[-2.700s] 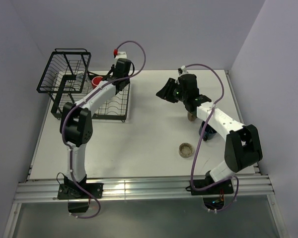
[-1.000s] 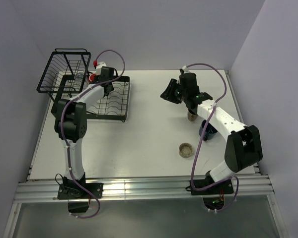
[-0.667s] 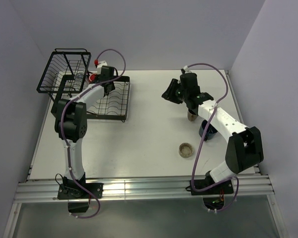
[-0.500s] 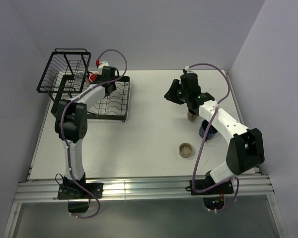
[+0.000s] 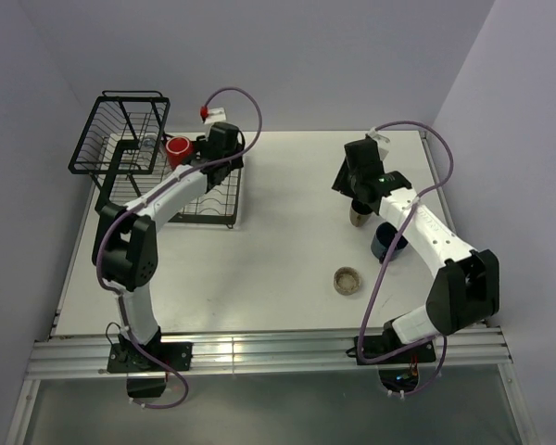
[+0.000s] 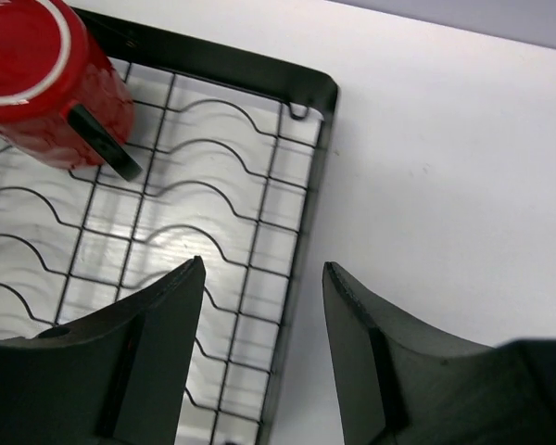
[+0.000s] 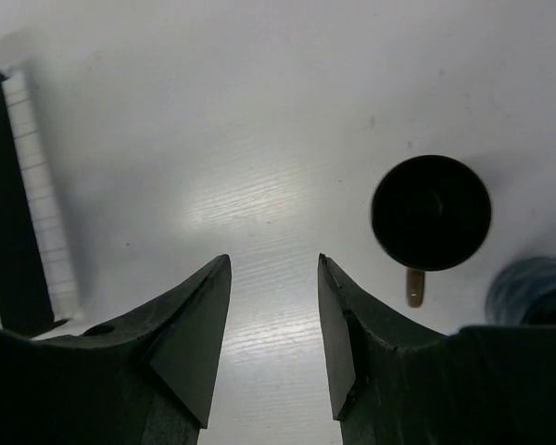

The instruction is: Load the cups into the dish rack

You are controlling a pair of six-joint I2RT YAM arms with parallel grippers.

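**Supervisor:** Which step is in hand?

**Inspector:** The red mug (image 5: pixel 177 150) stands upside down on the slotted tray of the dish rack (image 5: pixel 120 120), at the tray's 12 o'clock edge. What looks like a clear glass (image 5: pixel 146 144) sits in the basket section, though it is hard to confirm. The left end effector (image 6: pixel 259 269) hangs over the tray's corner with its fingers spread and nothing between them; the mug is at its 10 o'clock. I judge that placement complete.

**Supervisor:** And the right side?

**Inspector:** The right end effector (image 7: pixel 273 260) is likewise spread and empty, above bare tabletop (image 5: pixel 278 241). The tan cup (image 7: pixel 431 211), dark inside, is between its 2 and 3 o'clock, with the handle pointing to 6 o'clock. The dark blue mug (image 5: pixel 387 243) is just beside it, and the low beige cup (image 5: pixel 347 279) is further toward the arm bases. All three are outside the rack.

**Supervisor:** Next move?

**Inspector:** Probably the tan cup. That calls for shifting the right end effector toward 3 o'clock, descending, closing on the cup wall and avoiding the blue mug.

**Supervisor:** Any markings?

**Inspector:** No brand, label or legible writing on any item.
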